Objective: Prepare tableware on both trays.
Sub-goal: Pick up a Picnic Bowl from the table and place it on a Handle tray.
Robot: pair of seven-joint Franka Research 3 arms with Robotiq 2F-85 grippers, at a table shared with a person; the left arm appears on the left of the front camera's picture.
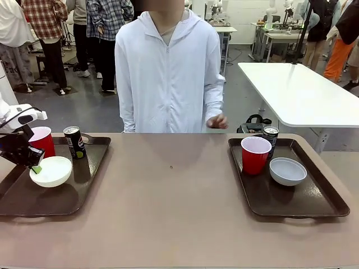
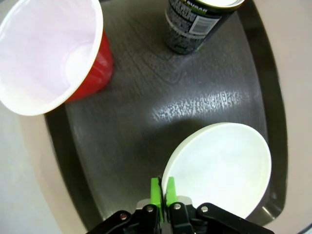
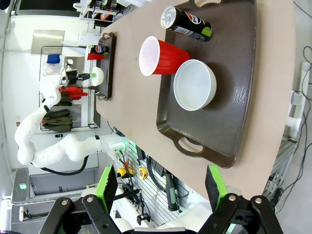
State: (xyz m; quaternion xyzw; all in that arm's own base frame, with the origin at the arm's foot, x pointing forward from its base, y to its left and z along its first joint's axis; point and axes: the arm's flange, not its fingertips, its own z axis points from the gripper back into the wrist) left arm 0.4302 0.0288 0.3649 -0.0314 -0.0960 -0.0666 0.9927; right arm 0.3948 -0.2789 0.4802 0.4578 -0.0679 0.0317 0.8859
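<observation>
Front view: nearly done, each dark brown rectangular tray [image 1: 22, 202] [image 1: 314, 204] holding red plastic cup, dark can and bowl, left claw [image 2: 162, 191] pinching cream-white bowl [image 2: 224, 165] rim, right claw [image 3: 161, 187] open above tabletop.

- On the worktop [image 1: 174, 207] a tray [image 1: 61, 204] lies at the robot's left, another tray [image 1: 314, 204] at its right, well apart.
- Left tray: bowl [image 1: 51, 171] nearest the robot, cup [image 1: 42, 140] behind it, can [image 1: 74, 142] just right of the cup.
- Right tray: second cup [image 1: 255, 154] left of second bowl [image 1: 288, 171], second can [image 1: 271, 137] behind them.
</observation>
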